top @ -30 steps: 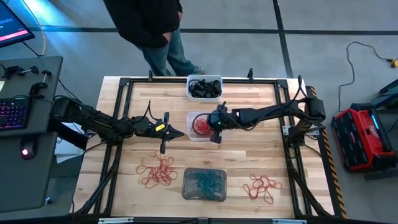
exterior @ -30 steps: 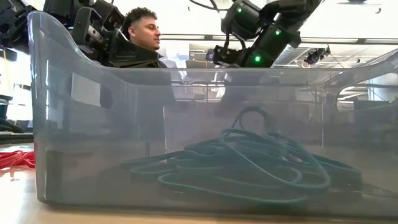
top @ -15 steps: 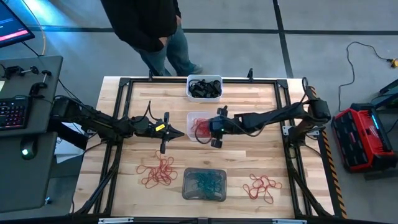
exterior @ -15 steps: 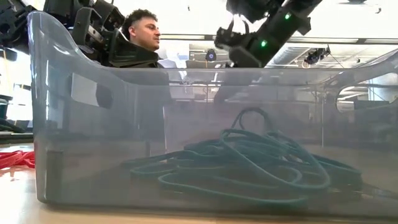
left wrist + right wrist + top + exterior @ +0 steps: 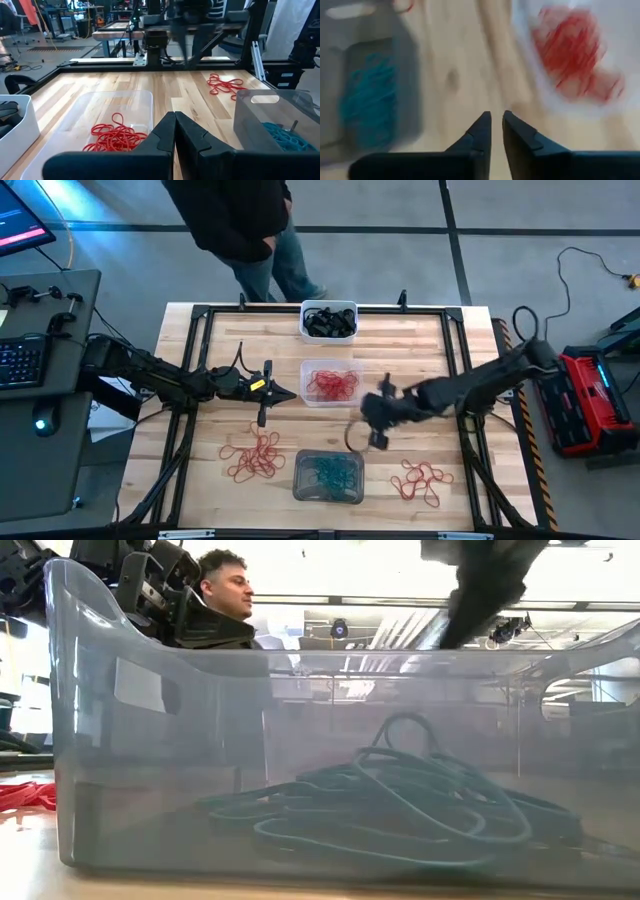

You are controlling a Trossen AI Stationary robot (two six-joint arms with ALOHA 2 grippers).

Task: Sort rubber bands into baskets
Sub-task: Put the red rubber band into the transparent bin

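Three baskets stand in a row down the table's middle. The white basket (image 5: pixel 328 320) at the far edge holds black rubber bands, the clear basket (image 5: pixel 331 383) red ones (image 5: pixel 117 136), and the grey basket (image 5: pixel 328 476) teal ones (image 5: pixel 400 802). Loose red bands lie at near left (image 5: pixel 255 458) and near right (image 5: pixel 422 480). My left gripper (image 5: pixel 288 393) hangs shut, left of the clear basket. My right gripper (image 5: pixel 372 438), blurred, hovers over bare wood between the clear and grey baskets; its fingers (image 5: pixel 496 120) stand a narrow gap apart with nothing between them.
A black metal frame (image 5: pixel 200 315) runs round the wooden table top. A person (image 5: pixel 240 220) stands behind the far edge. Bare wood lies between the baskets and both side rails.
My right gripper has left the spot over the clear basket and swung fast toward the table's near right, rising a little, with its wrist rolling. The red bands in the clear basket now show uncovered.
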